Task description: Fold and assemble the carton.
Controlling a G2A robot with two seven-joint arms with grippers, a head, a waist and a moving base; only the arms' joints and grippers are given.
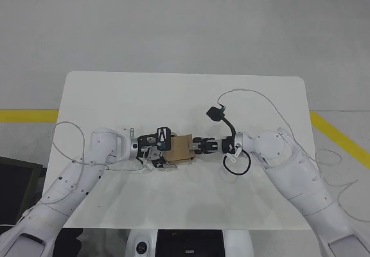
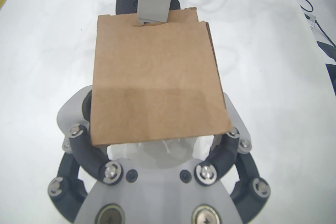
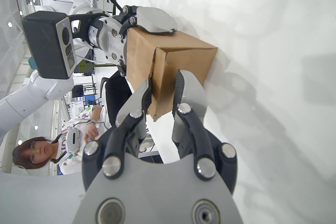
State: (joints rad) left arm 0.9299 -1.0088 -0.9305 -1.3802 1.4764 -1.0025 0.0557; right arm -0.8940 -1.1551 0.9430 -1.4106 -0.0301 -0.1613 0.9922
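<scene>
carton (image 1: 181, 150) | left claw (image 1: 165, 149) grips one end | right claw (image 1: 197, 145) pinches other

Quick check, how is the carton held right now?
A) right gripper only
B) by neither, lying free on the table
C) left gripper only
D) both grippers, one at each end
D: the left gripper spans one end of the carton while the right gripper pinches a wall at the opposite end.
</scene>
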